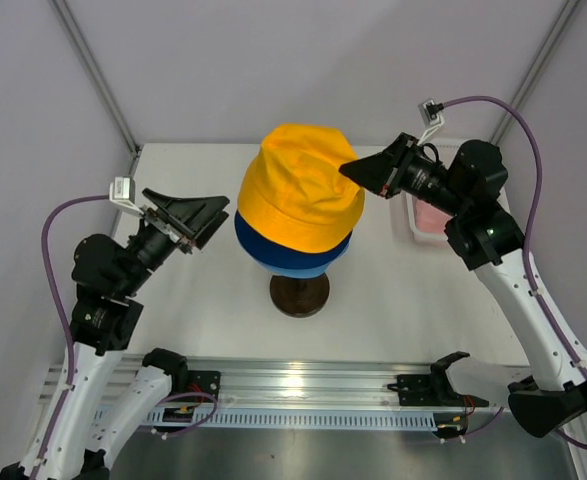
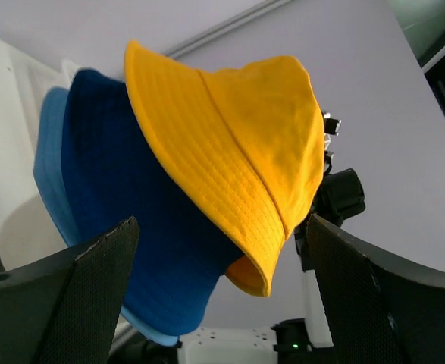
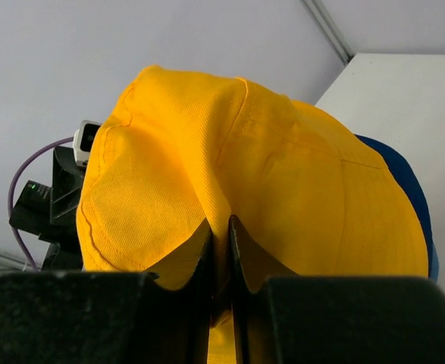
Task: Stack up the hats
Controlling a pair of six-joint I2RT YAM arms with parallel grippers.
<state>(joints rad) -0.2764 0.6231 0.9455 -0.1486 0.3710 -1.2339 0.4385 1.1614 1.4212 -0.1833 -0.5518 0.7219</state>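
The right gripper (image 3: 220, 250) is nipped near-shut on a fold of the yellow hat (image 1: 298, 190) — ease off straight so it sits square — while the left gripper (image 1: 216, 220) gapes wide, empty.

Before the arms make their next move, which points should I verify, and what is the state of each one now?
1. The yellow hat sits over the navy hat and light blue hat: ok.
2. The stack stands on its dark base: ok.
3. The right gripper is free of the yellow hat: not ok, fabric sits between its fingers.
4. The left gripper is open and apart from the stack: ok.
5. The pink hat in the basket is free to grasp: cannot tell, the right arm partly hides it.
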